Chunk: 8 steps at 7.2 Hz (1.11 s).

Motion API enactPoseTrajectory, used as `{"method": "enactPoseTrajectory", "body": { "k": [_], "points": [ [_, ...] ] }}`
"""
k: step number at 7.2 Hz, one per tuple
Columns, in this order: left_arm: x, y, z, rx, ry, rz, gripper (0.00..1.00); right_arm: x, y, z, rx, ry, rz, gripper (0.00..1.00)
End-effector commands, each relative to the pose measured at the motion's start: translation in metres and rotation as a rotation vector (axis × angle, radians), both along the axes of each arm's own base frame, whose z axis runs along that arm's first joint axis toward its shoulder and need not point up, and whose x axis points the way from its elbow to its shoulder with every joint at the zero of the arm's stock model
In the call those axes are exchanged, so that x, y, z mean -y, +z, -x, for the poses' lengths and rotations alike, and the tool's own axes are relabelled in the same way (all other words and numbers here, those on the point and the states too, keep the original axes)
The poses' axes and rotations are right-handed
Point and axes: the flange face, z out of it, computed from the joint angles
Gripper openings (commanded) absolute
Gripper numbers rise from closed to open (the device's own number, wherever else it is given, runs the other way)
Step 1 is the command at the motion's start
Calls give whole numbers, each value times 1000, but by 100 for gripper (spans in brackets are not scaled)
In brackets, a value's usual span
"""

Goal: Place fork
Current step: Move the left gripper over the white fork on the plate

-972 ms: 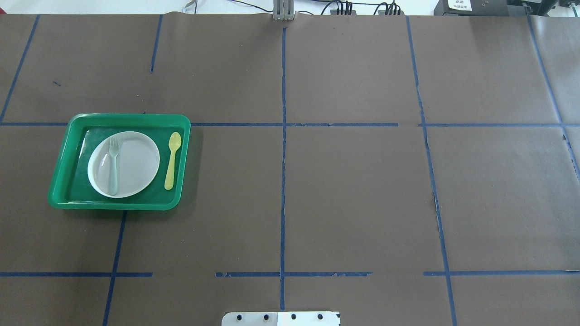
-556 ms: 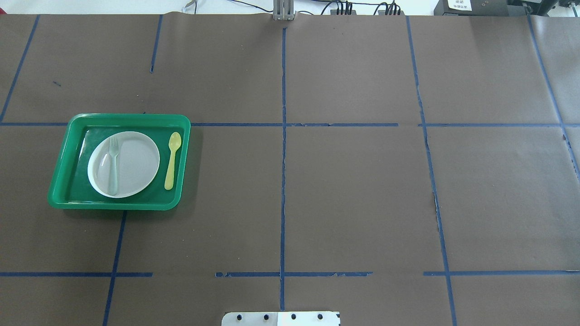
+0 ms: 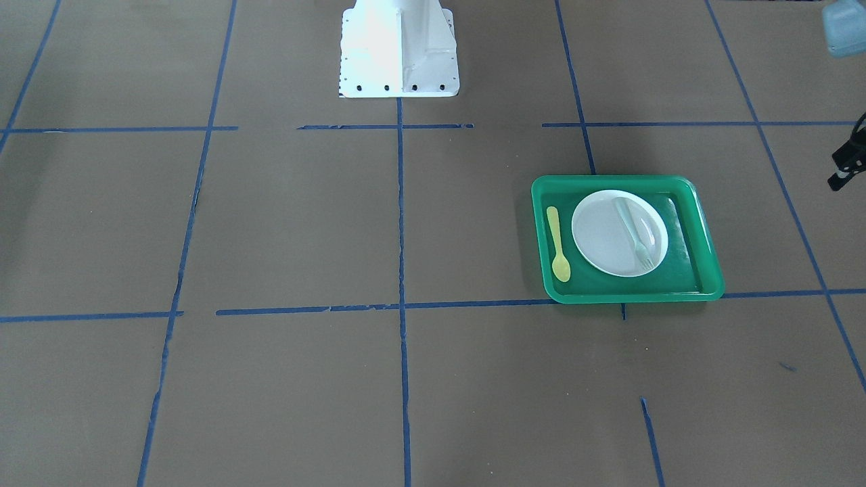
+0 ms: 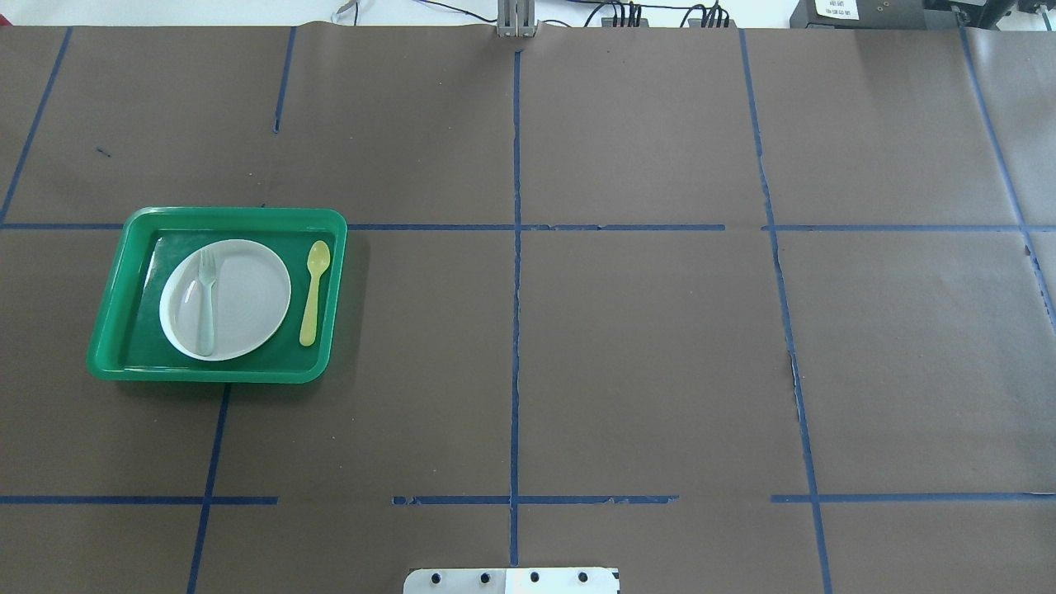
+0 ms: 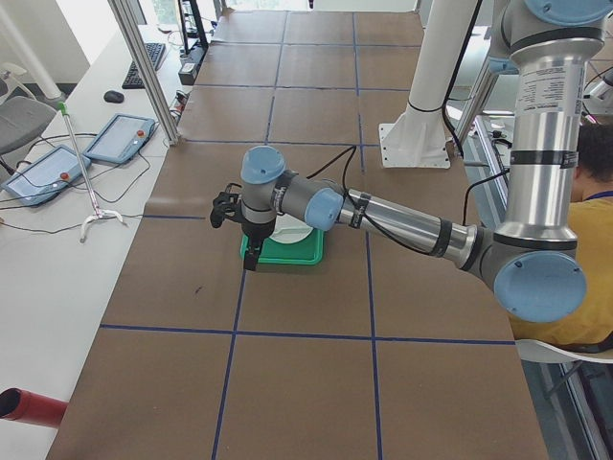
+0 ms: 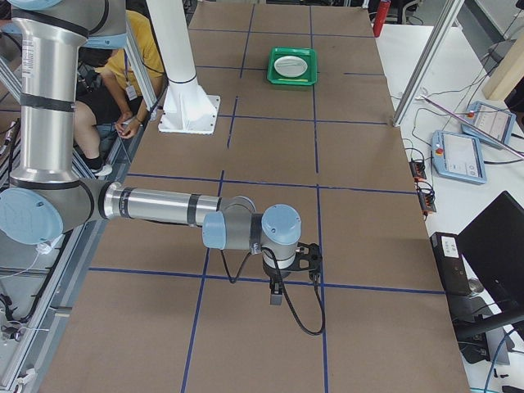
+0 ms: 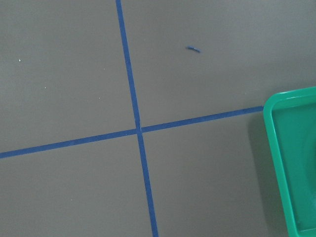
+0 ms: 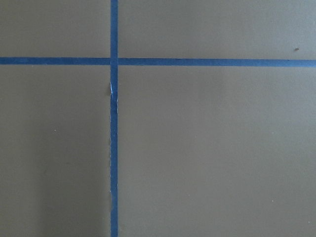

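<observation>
Left arm outstretched, jaws pointing down near tray.

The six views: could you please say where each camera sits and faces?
Front-facing: across the table, facing the robot; base plate and green tray show.
Overhead: behind the robot, looking down; base plate only, same tray, mirrored.
Exterior left: table's end; near left arm, left gripper by the tray.
Exterior right: opposite end; near right arm, right gripper, tray far.
Left wrist: straight down on tape cross and tray corner; no body.
Right wrist: straight down on tape cross; no body.
</observation>
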Motion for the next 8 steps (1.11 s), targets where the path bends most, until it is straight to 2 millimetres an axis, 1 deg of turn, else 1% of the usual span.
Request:
{"method": "enactPoseTrajectory", "body": {
  "k": [1, 2, 3, 4, 5, 6, 8],
  "points": [
    [-9, -19, -105, -33, -83, 37, 100, 0, 0, 0, -1, 1, 1, 100],
    [-19, -30, -158, -64, -88, 64, 100, 0, 0, 0, 0, 0, 0, 100],
    [-16, -41, -195, -73, -101, 85, 100, 0, 0, 0, -1, 1, 1, 100],
    [-21, -40, -231, -79, -81, 122, 99, 0, 0, 0, -2, 1, 0, 100],
    [-29, -37, -250, -99, -71, 136, 98, 0, 0, 0, 0, 1, 1, 100],
    [-37, -28, -267, -86, -64, 150, 96, 0, 0, 0, -2, 1, 0, 100],
    [-44, -22, -280, -73, -43, 155, 93, 0, 0, 0, -2, 1, 1, 100]
  ]
}}
